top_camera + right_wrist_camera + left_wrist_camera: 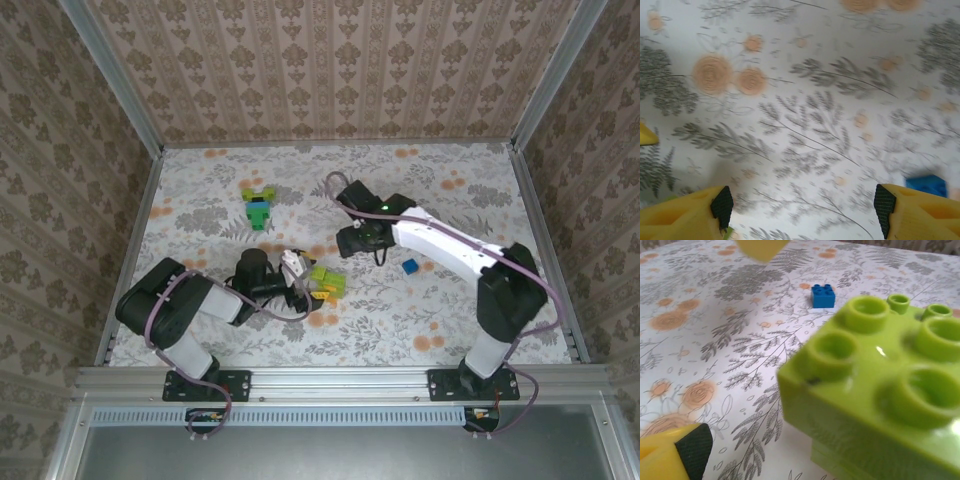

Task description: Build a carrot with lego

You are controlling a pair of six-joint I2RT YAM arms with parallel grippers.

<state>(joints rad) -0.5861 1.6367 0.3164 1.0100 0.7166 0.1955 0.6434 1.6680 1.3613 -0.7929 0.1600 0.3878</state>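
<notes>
Two stacks: lime brick cluster (325, 283), green-blue brick cluster (258, 205); one blue brick (410, 266). Left gripper (298, 275), right gripper (802, 205): both gaping, empty.

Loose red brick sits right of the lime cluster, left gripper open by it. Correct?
No, the loose brick is blue, not red; the top external view shows it. It does sit right of the lime cluster, left gripper open by it.

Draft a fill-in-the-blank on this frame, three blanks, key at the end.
1. The lone small brick on the table is ____.
2. The studded brick nearest the left wrist camera is lime ____.
3. The right gripper has its jaws ____, nothing between them.
Missing words: blue; green; open.
</notes>
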